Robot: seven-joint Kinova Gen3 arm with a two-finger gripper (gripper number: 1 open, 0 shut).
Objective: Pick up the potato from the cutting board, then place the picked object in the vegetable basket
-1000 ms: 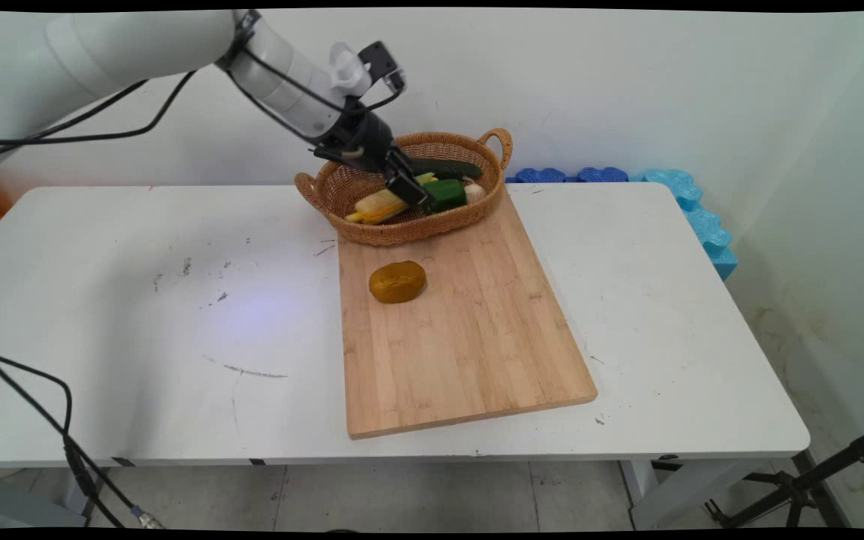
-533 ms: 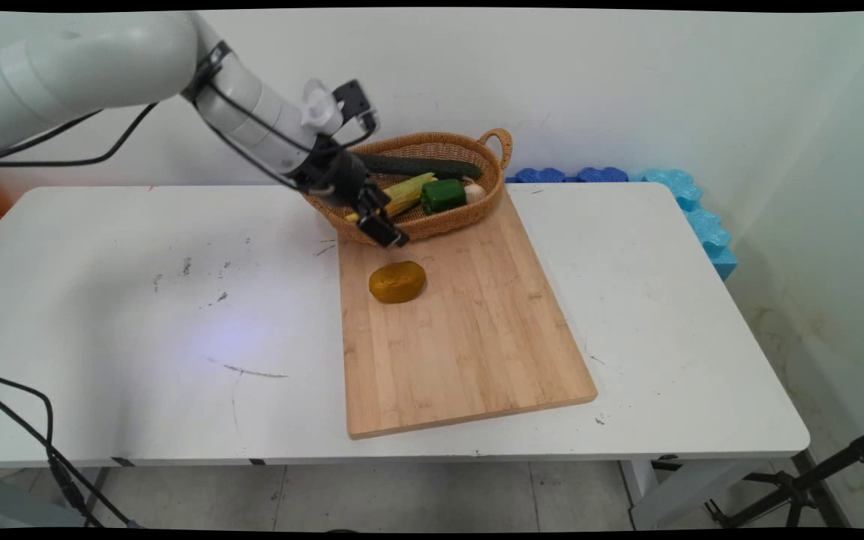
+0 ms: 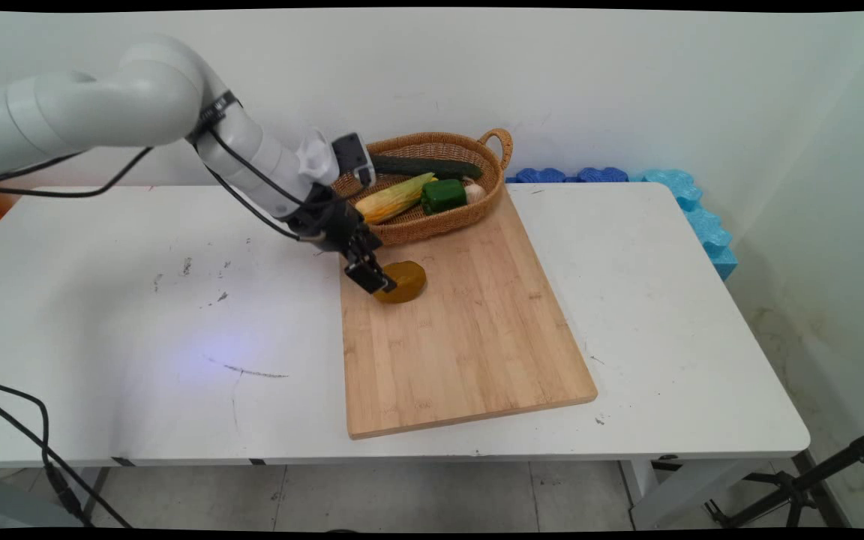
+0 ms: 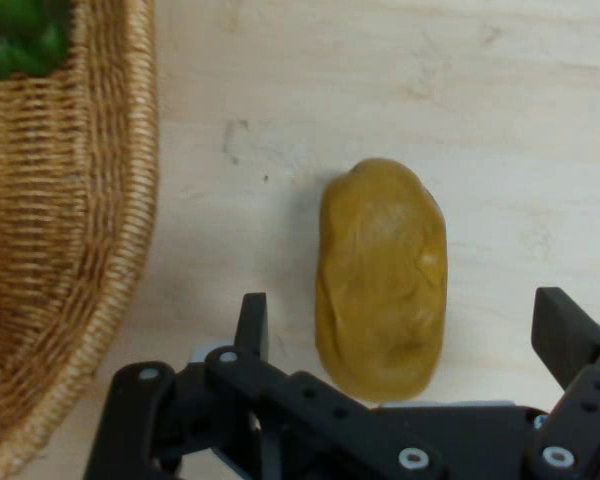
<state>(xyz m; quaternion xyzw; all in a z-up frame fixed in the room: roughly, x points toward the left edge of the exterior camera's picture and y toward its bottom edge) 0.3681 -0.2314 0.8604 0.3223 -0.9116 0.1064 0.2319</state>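
A brown-yellow potato (image 3: 403, 281) (image 4: 382, 277) lies on the far left part of a wooden cutting board (image 3: 469, 337) (image 4: 520, 110). My gripper (image 3: 378, 283) (image 4: 410, 325) is open, low over the potato's left end, one finger on each side of it in the hand view. Nothing is held. The wicker basket (image 3: 439, 221) (image 4: 80, 230) stands just behind, on the board's far end, with a corn cob (image 3: 396, 199), a green pepper (image 3: 444, 195) (image 4: 20, 35), a cucumber (image 3: 424, 166) and a small white thing inside.
Blue foam pieces (image 3: 691, 206) lie along the table's far right edge against the wall. Black cables (image 3: 34, 442) hang at the table's front left corner. A tripod leg (image 3: 814, 480) stands on the floor at the lower right.
My gripper has come out of the basket, moving left and toward the near side, then down to the potato. The corn cob in the basket is now uncovered.
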